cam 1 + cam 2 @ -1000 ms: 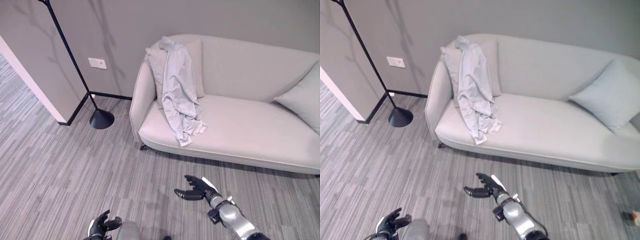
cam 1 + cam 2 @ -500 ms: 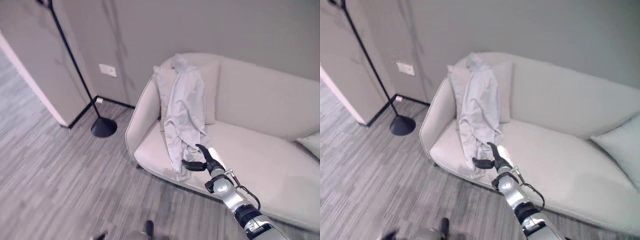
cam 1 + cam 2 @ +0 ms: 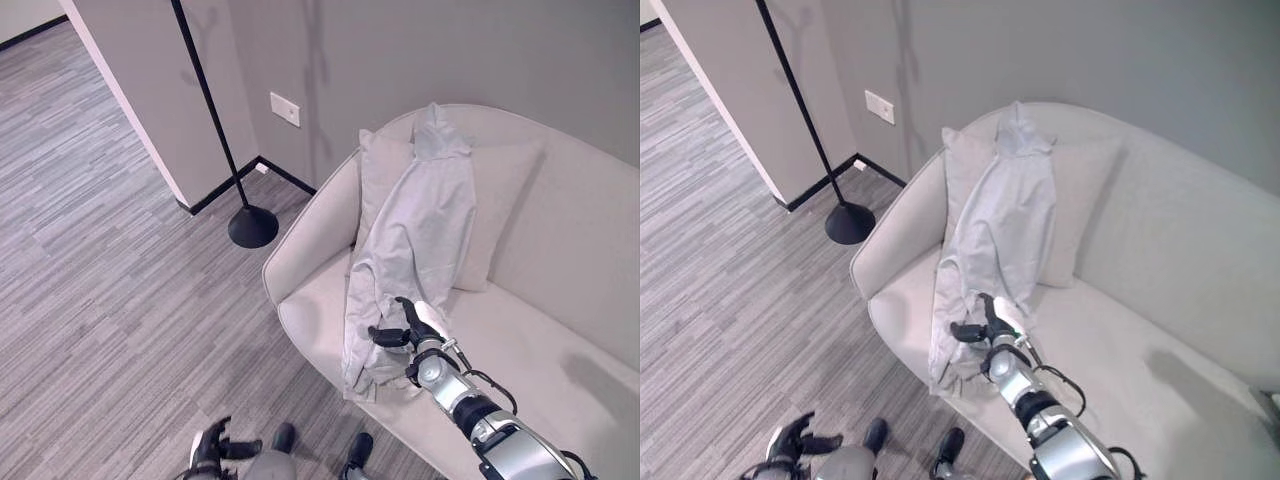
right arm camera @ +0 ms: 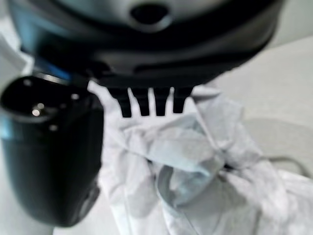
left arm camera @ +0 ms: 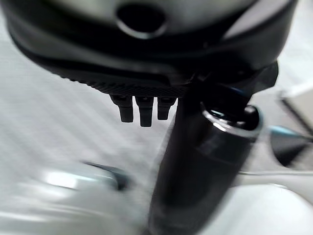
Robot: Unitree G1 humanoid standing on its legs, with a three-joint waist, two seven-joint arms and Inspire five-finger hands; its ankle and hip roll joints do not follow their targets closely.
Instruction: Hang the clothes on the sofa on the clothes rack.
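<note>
A pale grey garment (image 3: 420, 225) hangs from the top of the sofa's backrest, down over a cushion and onto the seat, where its lower end lies crumpled (image 4: 195, 166). My right hand (image 3: 412, 326) reaches out over that lower end, open, with fingers (image 4: 149, 103) straight just above the folds and the thumb (image 4: 49, 147) apart from them. The cloth is not held. The clothes rack is a thin black pole (image 3: 205, 110) on a round black base (image 3: 253, 226), standing on the floor left of the sofa. My left hand (image 3: 212, 450) hangs low over the floor, relaxed.
The light sofa (image 3: 300, 270) stands against a grey wall, its left armrest toward the rack. A wall corner (image 3: 130, 100) rises behind the rack's pole. Striped grey carpet (image 3: 110, 270) spreads left of the sofa.
The camera has come closer to the sofa and turned. My right hand has reached forward to the garment's lower end. The garment lies as before.
</note>
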